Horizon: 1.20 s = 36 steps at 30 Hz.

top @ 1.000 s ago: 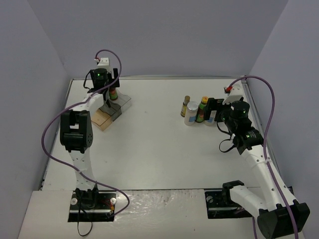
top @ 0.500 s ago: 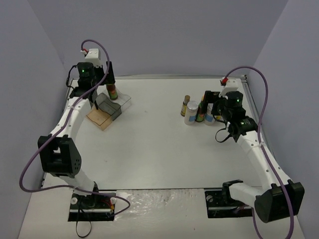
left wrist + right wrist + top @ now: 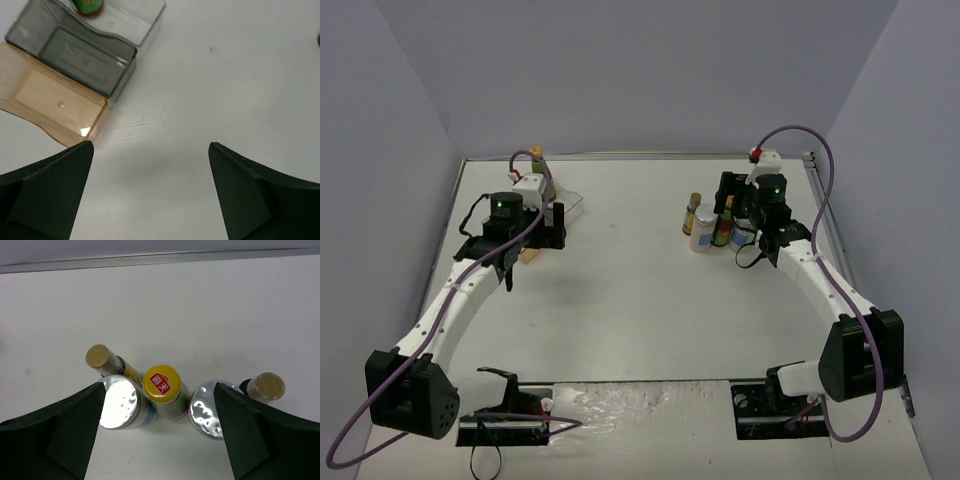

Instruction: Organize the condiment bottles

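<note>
White table (image 3: 640, 300) — pale grey walls (image 3: 640, 70)

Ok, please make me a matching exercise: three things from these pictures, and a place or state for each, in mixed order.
Things:
1. left gripper
2. lone sauce bottle
3. yellow cap

Places or states:
A. between two silver lids
B. open, over the table
C. standing in the tray

Pairs: 1-B, 2-C, 3-A.
</note>
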Each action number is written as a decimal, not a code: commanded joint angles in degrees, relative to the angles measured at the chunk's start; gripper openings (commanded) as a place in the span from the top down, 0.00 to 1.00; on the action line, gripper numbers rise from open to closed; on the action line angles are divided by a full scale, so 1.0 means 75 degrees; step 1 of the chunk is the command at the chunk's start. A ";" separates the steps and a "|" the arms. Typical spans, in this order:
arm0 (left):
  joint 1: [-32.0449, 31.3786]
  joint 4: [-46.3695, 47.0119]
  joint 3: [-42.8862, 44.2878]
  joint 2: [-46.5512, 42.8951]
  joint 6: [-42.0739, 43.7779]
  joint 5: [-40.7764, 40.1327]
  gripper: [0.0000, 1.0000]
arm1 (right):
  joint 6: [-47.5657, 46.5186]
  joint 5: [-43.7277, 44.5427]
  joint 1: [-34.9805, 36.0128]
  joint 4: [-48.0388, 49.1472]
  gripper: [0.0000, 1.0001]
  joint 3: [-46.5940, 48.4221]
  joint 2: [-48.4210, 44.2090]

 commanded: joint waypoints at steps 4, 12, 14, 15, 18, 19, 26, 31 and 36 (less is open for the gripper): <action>-0.0166 -0.0054 -0.0955 -0.1482 -0.0016 -0.0259 0.03 | -0.0403 0.0296 0.0073 0.1742 0.20 0.0035 0.0639; -0.0186 0.0428 -0.1416 -0.1632 0.0097 -0.0753 0.03 | -0.0489 0.0139 0.0078 0.2259 0.28 -0.0318 0.0951; -0.0185 0.0476 -0.1415 -0.1584 0.0129 -0.0785 0.03 | -0.0545 -0.0031 0.0078 0.2348 0.31 -0.0390 0.1000; -0.0185 0.0475 -0.1412 -0.1566 0.0129 -0.0757 0.03 | -0.0565 -0.0132 0.0078 0.2376 0.33 -0.0411 0.1026; -0.0196 0.0458 -0.1412 -0.1553 0.0119 -0.0682 0.03 | -0.0582 -0.0187 0.0088 0.2441 0.37 -0.0476 0.1077; -0.0197 0.0461 -0.1421 -0.1553 0.0122 -0.0690 0.03 | -0.0583 -0.0185 0.0085 0.2478 0.37 -0.0527 0.1085; -0.0197 0.0468 -0.1424 -0.1471 0.0152 -0.0758 0.03 | -0.0560 -0.0131 0.0078 0.2671 0.46 -0.0765 0.1105; -0.0197 0.0457 -0.1377 -0.1365 0.0129 -0.0666 0.03 | -0.0595 -0.0109 0.0078 0.2626 0.60 -0.0766 0.1049; -0.0197 0.0452 -0.1372 -0.1365 0.0117 -0.0676 0.03 | -0.0609 -0.0101 0.0078 0.2456 0.81 -0.0732 0.0706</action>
